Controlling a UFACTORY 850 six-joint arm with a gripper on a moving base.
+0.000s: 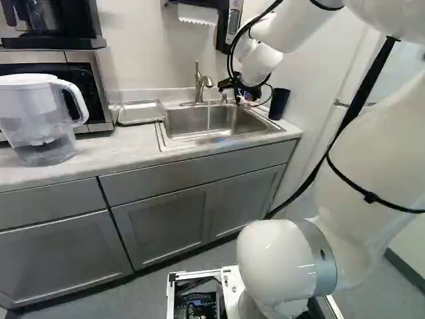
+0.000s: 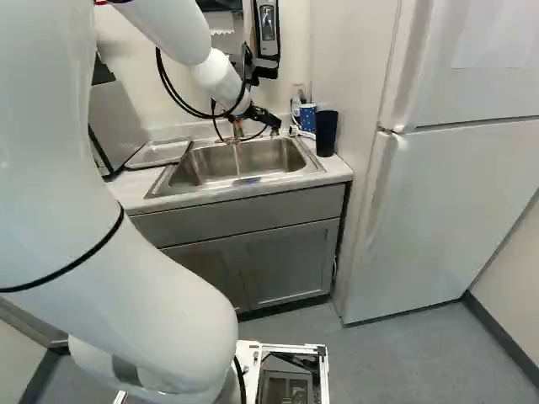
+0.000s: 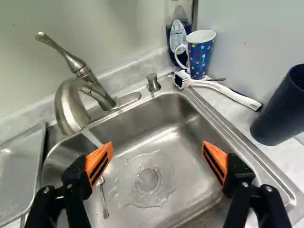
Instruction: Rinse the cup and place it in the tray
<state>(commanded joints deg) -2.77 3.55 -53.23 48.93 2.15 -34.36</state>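
Observation:
Over the sink [image 2: 210,165] hangs my gripper [image 2: 271,124]. In the wrist view the gripper [image 3: 156,149] stands wide open, nothing between its orange pads, with the basin under it. A dark, tall cup [image 3: 282,111] stands on the counter beside the sink, outside the fingers. A blue dotted mug [image 3: 200,53] stands in the corner behind a white brush [image 3: 225,89]. Water runs from the faucet [image 3: 71,107] into the sink. The metal tray [image 1: 141,113] lies on the counter on the sink's other side, its visible part bare.
A spoon [image 3: 104,202] lies in the basin. A soap bottle [image 3: 178,33] is behind the mug. A water pitcher [image 1: 40,119] and a microwave [image 1: 89,83] stand on the counter beyond the tray. A white fridge [image 2: 446,185] rises at the right of the right base view.

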